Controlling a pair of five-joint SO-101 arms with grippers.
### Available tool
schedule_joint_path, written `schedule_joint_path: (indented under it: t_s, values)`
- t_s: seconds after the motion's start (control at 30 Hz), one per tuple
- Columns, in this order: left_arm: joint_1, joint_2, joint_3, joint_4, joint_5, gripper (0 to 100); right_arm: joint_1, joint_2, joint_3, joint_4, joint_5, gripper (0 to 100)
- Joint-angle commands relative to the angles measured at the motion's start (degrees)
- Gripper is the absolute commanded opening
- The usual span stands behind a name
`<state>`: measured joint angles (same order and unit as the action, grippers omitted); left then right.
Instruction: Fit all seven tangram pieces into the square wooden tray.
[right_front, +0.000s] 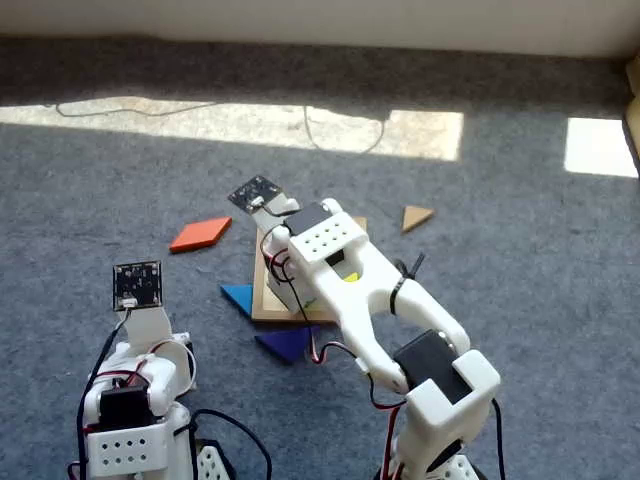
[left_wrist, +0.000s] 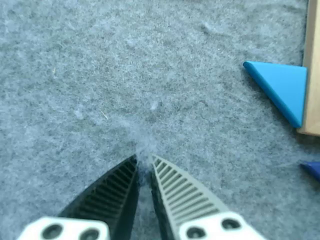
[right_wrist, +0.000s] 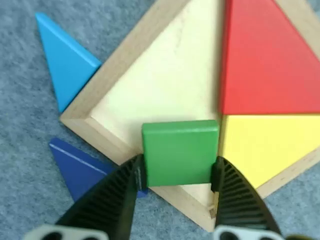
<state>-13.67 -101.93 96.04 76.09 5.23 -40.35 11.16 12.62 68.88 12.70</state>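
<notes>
Right end effector (right_wrist: 177, 167) around one green square (right_wrist: 180, 150), two blue triangles (right_wrist: 67, 62) (right_wrist: 80, 167)

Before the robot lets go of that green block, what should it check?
1. Right hand grips the green square on both sides: ok.
2. Square is over the wooden tray, beside the yellow triangle: ok.
3. Square's corner clears the tray's rim: cannot tell.
4. Red triangle lies in the tray: ok.
5. All pieces in: not ok; light blue triangle, dark blue triangle and orange piece lie on the carpet.
6. Left hand is away from the tray: ok.
</notes>
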Motion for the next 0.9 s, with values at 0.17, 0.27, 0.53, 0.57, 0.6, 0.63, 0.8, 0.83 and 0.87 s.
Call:
schedule_joint_path:
  t_s: [0.17, 0.27, 0.53, 0.57, 0.6, 0.63, 0.8, 0.83, 0.87]
  values:
    - [-0.57, -2.24, 1.19, 0.44, -0.26, 1, 0.57, -1.10, -1.98, -0.40, -0.53, 18.2]
    - [-0.57, -2.24, 1.19, 0.44, -0.26, 1, 0.57, -1.10, -2.42, -0.31, -0.53, 18.4]
    - [-0.57, -2.24, 1.19, 0.44, -0.26, 1, 0.57, -1.10, -2.42, 1.54, -0.26, 30.7]
    - [-0.57, -2.24, 1.19, 0.44, -0.26, 1, 0.48, -1.10, -2.42, 1.63, -0.26, 30.7]
    - [-0.57, -2.24, 1.19, 0.44, -0.26, 1, 0.48, -1.19, -2.42, 1.71, -0.26, 30.7]
    - [-0.57, -2.24, 1.19, 0.44, -0.26, 1, 0.48, -1.27, -2.42, 2.24, -0.18, 30.7]
    - [-0.57, -2.24, 1.19, 0.44, -0.26, 1, 0.84, -8.13, -2.07, 4.88, -0.18, 30.7]
    - [-0.57, -2.24, 1.19, 0.44, -0.26, 1, 1.45, -10.51, -1.98, 5.32, -0.44, 30.7]
    - [-0.57, -2.24, 1.19, 0.44, -0.26, 1, 2.33, -12.97, -1.98, 5.58, -0.62, 30.7]
